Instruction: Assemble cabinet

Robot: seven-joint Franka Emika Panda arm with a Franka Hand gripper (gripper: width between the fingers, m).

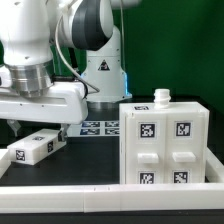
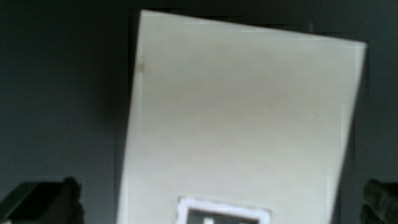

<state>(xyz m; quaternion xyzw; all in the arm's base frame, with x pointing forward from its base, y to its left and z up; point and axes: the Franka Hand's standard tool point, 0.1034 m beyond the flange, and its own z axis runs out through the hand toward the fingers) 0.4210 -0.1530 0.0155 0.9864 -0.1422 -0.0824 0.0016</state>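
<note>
Both pincer point(image 2: 214, 198) fingers point(image 2: 45, 200) stand wide apart, empty, over a white block point(image 2: 231, 110).

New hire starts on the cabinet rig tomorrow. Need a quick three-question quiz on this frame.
1. What stands on top of the cabinet? A) a small white peg B) a red screwdriver C) a second arm
2. True or false: the jaws are shut on the cabinet.
3. Fill in: in the exterior view, the loose tagged block lies on the cabinet's ____ side.
Key: 1 A; 2 false, the jaws stand open and hold nothing; 3 left.
</note>
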